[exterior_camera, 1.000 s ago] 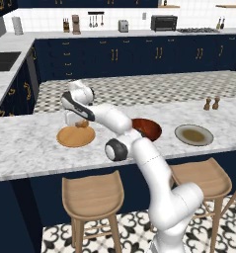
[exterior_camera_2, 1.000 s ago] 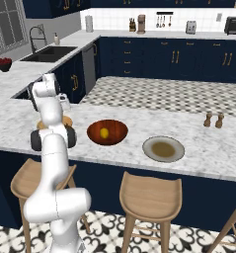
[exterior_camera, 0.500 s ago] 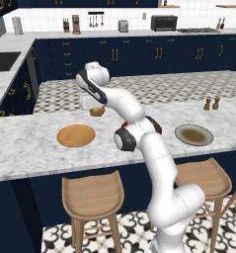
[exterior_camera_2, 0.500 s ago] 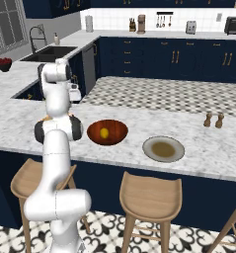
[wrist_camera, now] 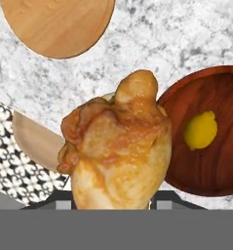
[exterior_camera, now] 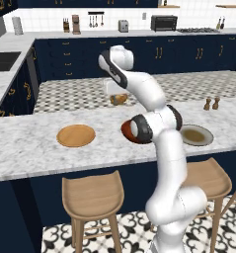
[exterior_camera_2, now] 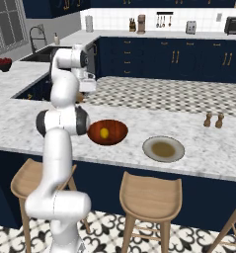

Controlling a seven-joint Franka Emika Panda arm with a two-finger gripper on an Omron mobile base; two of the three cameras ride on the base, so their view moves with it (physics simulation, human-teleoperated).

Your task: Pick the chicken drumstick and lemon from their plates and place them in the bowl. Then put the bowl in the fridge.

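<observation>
My gripper [exterior_camera: 118, 97] is shut on the golden-brown chicken drumstick [exterior_camera: 119, 99], held in the air above the counter between the tan wooden plate [exterior_camera: 76, 135] and the reddish-brown bowl [exterior_camera: 127, 130]. In the hand view the drumstick [wrist_camera: 119, 147] hides the fingertips; the bare tan plate [wrist_camera: 59, 23] lies at top left and the bowl [wrist_camera: 220, 161] at right. The yellow lemon [wrist_camera: 200, 130] rests inside the bowl, as the lemon [exterior_camera_2: 104, 133] in the bowl [exterior_camera_2: 115, 129] also shows from the right base view. The grey-beige plate [exterior_camera_2: 163, 148] lies bare to the bowl's right.
Salt and pepper shakers [exterior_camera: 211, 104] stand at the far right of the marble counter [exterior_camera: 30, 143]. Wooden stools [exterior_camera: 92, 195] sit under its near edge. A sink [exterior_camera_2: 38, 52] is at the back left.
The gripper has lifted the drumstick off the tan plate and carried it up and to the right, toward the bowl. The lemon and bowl have not moved.
</observation>
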